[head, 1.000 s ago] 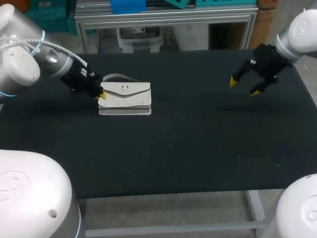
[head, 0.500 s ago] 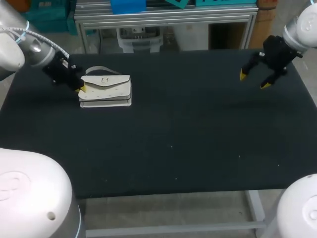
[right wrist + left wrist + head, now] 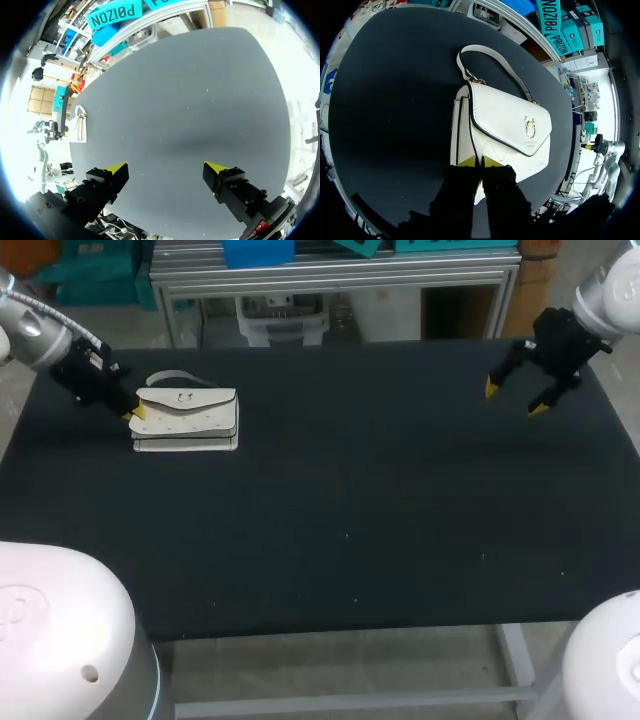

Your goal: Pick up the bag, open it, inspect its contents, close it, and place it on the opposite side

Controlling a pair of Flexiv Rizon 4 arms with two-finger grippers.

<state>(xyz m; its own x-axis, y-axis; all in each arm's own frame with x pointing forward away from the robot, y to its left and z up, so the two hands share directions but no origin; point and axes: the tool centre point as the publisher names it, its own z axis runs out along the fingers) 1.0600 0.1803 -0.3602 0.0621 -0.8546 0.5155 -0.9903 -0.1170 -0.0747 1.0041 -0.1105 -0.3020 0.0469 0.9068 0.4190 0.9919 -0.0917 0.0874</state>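
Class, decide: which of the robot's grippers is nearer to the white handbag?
Left. The left gripper is shut on one end of the white handbag; the right gripper hangs open far off, over the table's opposite side.

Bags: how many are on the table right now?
1. The white bag is at the table's left side, flap closed, the left gripper shut on its end. The right gripper hangs open and empty at the far right. Nothing there could hide another.

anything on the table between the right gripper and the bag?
Nothing. In the head view only bare black table runs from the right gripper across to the white bag. The right wrist view shows the same empty stretch.
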